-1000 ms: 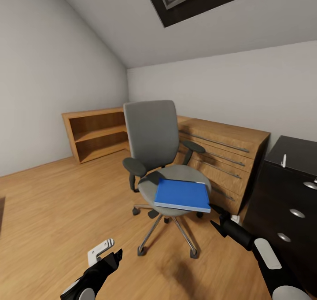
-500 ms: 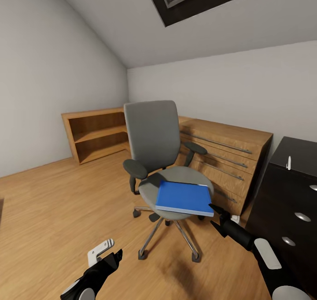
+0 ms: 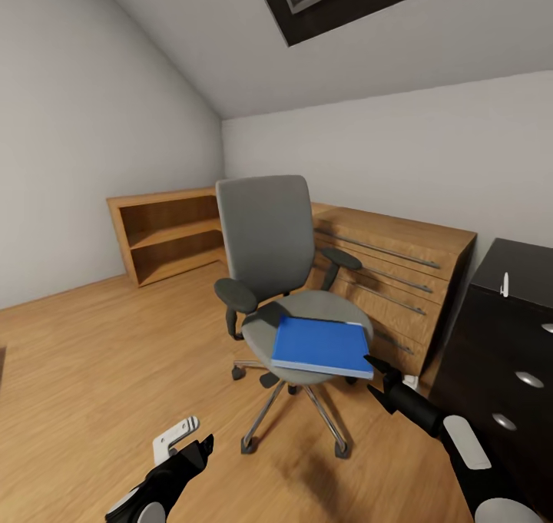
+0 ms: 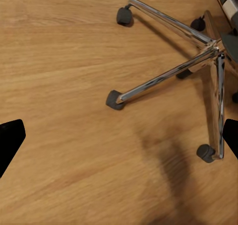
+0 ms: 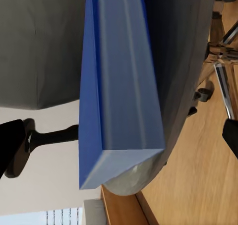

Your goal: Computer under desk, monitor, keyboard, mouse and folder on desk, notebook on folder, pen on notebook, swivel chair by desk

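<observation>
The grey swivel chair (image 3: 269, 239) stands on the wooden floor in the middle of the head view. A blue folder (image 3: 322, 345) lies flat on its seat (image 3: 315, 306), reaching the seat's front right edge. My right gripper (image 3: 370, 375) is open just off the folder's near right corner, level with the seat. In the right wrist view the folder's (image 5: 119, 76) edge fills the space ahead of the open right gripper (image 5: 121, 140). My left gripper (image 3: 201, 448) hangs low and open over the floor. Ahead of the left gripper (image 4: 119, 138) is the chair's chrome base (image 4: 208, 51).
A wooden chest of drawers (image 3: 399, 266) stands against the wall behind the chair. A low open bookshelf (image 3: 165, 235) is at the back left. A black cabinet (image 3: 499, 354) stands close on the right, with a small white upright item (image 3: 504, 283) on top. Bare wooden floor (image 3: 92, 354) spreads to the left.
The whole picture shifted slightly a second ago, so the chair and folder sit a little further right and lower. Both arms keep their place in the picture.
</observation>
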Controlling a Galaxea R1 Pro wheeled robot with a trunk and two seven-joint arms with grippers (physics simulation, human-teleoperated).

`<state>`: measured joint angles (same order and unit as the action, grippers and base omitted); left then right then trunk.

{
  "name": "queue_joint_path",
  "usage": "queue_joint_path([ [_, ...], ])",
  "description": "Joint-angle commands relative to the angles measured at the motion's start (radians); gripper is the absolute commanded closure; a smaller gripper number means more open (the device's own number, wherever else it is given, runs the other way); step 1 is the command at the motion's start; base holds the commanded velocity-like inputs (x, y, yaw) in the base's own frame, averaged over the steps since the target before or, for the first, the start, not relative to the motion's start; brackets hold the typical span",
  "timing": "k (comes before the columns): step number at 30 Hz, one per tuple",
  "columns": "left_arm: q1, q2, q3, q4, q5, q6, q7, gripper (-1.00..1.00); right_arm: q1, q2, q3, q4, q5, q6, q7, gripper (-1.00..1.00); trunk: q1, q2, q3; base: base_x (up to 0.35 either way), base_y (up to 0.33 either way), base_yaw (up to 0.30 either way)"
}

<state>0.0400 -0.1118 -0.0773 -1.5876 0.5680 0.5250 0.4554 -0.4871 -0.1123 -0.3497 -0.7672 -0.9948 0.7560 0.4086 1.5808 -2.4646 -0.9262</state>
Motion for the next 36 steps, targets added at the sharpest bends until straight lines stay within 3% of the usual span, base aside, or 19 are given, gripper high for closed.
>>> queue_joint_path([
  [1,0.0,0.0,-0.001,-0.002,0.01,0.001,0.009,-1.0,-0.001,0.0,-0.003,0.0,0.001,0.006,0.003,-1.0,0.0,0.0,-0.001,0.095,0.0,0.0],
  [36,0.0,0.001,0.001,0.0,0.013,0.001,0.009,-1.0,-0.001,0.0,-0.003,0.002,0.004,0.006,0.001,-1.0,0.0,0.0,-0.001,0.011,0.0,0.0],
])
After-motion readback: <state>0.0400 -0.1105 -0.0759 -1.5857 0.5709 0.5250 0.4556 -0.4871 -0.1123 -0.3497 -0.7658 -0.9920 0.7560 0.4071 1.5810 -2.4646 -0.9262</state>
